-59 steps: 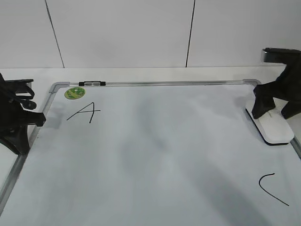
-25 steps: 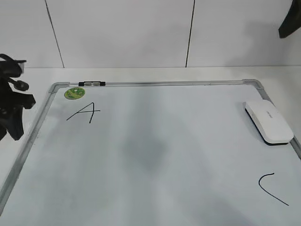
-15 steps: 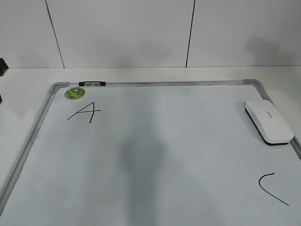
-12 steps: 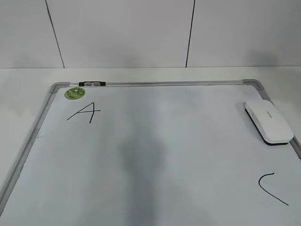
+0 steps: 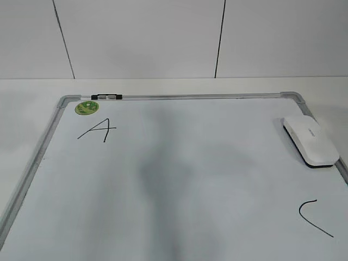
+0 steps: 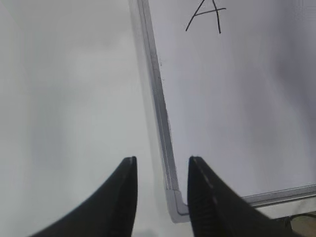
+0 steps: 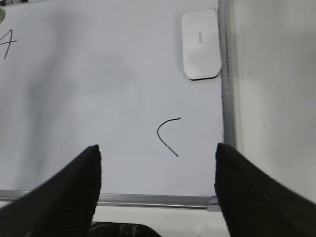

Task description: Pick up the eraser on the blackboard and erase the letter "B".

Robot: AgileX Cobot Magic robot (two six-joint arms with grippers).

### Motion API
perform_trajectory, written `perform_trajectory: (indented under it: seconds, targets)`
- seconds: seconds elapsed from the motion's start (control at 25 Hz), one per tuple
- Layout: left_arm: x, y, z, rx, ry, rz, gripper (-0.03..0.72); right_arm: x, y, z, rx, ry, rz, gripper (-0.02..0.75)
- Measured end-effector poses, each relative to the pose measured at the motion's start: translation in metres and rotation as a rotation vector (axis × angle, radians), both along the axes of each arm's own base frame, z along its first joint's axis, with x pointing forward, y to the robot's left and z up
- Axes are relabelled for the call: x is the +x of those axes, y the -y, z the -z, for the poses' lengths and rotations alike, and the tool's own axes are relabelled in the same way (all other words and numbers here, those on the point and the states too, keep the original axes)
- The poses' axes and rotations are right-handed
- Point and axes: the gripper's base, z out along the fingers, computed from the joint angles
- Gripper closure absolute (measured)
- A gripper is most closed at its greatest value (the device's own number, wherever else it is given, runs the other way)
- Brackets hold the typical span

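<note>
The eraser point(image 5: 310, 141) is lying flat on the blackboard point(image 5: 179, 179) at its 2 o'clock corner in the exterior view, just beside the right frame rail, long axis slanted. Nothing is touching it. No "B" is showing anywhere on the board in any view. Only the letter "A" point(image 5: 97, 130) at 10 o'clock and the curved "C" stroke point(image 5: 314, 217) at 4 o'clock are showing. A green sticker point(image 5: 86, 107) is sitting at the 11 o'clock corner, with a small black-and-clear clip point(image 5: 106, 97) on the top rail just beside it.

Neither arm is appearing in the exterior view.

The left gripper point(image 6: 160, 165) is hanging over the board's left frame near a rounded corner, jaws parted with a narrow gap, gripping nothing. The "A" point(image 6: 206, 16) is sitting at 12 o'clock of that view.

The right gripper point(image 7: 158, 153) is hanging well apart from the eraser point(image 7: 200, 44), which is lying at 1 o'clock in its view. Jaws are spread wide and gripping nothing, with the "C" point(image 7: 168, 136) showing between them.
</note>
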Motion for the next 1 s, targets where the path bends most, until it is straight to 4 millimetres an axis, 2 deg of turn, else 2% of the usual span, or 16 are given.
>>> perform_trajectory:
  seconds: [0.16, 0.28, 0.52, 0.64, 0.76, 0.92, 1.0]
  targets:
    - [-0.050, -0.006, -0.001, -0.011, 0.118, 0.000, 0.433, -0.039, 0.006, 0.003, -0.078, 0.108, 0.036, 0.186]
    - [-0.082, -0.009, 0.009, -0.019, 0.183, 0.000, 0.433, -0.062, 0.006, 0.007, -0.090, 0.175, 0.044, 0.186]
    - [-0.137, -0.016, 0.038, -0.034, 0.319, 0.001, 0.433, -0.087, 0.005, 0.036, -0.097, 0.216, 0.045, 0.186]
    - [-0.153, -0.017, 0.054, -0.039, 0.367, 0.001, 0.434, -0.098, 0.005, 0.058, -0.103, 0.225, 0.040, 0.186]
    - [-0.160, -0.019, 0.073, -0.031, 0.381, -0.004, 0.434, -0.106, 0.005, 0.075, -0.116, 0.243, 0.030, 0.186]
    - [-0.161, -0.020, 0.097, -0.023, 0.355, -0.005, 0.437, -0.116, 0.006, 0.093, -0.184, 0.284, -0.004, 0.186]
    - [-0.159, -0.020, 0.100, -0.011, 0.347, -0.001, 0.446, -0.117, 0.007, 0.099, -0.207, 0.291, -0.006, 0.186]
